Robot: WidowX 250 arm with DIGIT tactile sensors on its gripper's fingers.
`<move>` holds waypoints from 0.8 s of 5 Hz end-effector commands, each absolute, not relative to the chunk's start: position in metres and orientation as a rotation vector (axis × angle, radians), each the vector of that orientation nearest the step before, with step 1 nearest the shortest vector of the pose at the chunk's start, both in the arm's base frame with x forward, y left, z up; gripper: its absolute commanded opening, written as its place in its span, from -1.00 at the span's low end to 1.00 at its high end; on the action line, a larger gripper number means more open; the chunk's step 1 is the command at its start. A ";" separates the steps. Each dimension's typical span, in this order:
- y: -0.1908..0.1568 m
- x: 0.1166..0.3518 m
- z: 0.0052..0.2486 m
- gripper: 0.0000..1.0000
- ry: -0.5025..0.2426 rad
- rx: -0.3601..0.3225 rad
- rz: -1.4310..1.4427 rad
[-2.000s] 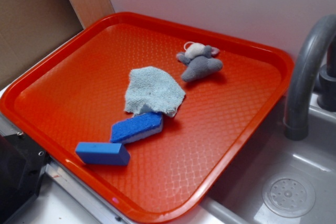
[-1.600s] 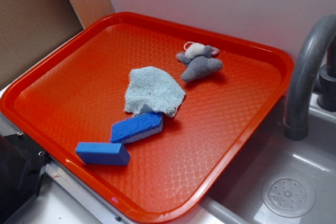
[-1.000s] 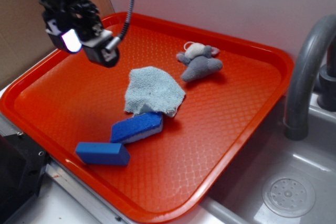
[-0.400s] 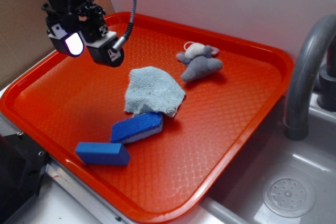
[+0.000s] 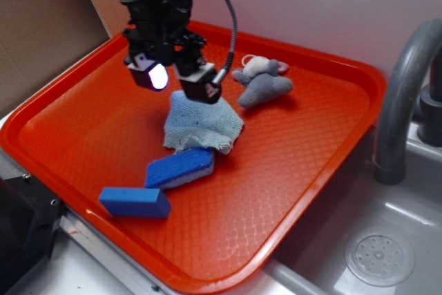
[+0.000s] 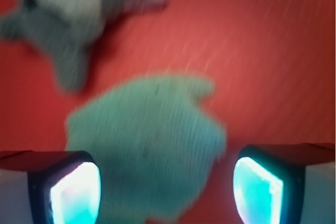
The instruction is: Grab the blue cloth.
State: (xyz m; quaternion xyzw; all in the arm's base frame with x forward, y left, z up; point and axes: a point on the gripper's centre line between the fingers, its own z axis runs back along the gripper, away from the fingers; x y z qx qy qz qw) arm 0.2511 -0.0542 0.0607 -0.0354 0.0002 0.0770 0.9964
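Note:
The blue cloth (image 5: 204, 126) is a pale blue-grey terry rag lying flat near the middle of the red tray (image 5: 90, 122). My gripper (image 5: 181, 81) hangs open just above the cloth's far left edge, fingers spread wide with nothing between them. In the blurred wrist view the cloth (image 6: 149, 140) lies below and between my two glowing fingertips (image 6: 73, 192), and my gripper (image 6: 165, 195) is over its near part. I cannot tell whether the fingers touch the cloth.
A grey plush toy (image 5: 262, 82) lies behind the cloth and shows in the wrist view too (image 6: 63, 19). A bright blue sponge with a white side (image 5: 181, 168) touches the cloth's front edge; a blue block (image 5: 135, 202) lies nearer. Right: grey faucet (image 5: 404, 94) and sink (image 5: 380, 257).
The tray stood alone at first; then the arm came in from the upper left and moved right and down, to hang over the cloth. Cloth, sponge and toy have not moved.

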 end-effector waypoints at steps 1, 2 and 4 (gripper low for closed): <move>-0.054 0.271 0.061 1.00 -0.057 0.002 0.073; -0.027 0.271 0.053 1.00 -0.021 0.020 0.072; -0.020 0.276 0.030 1.00 0.027 -0.074 0.030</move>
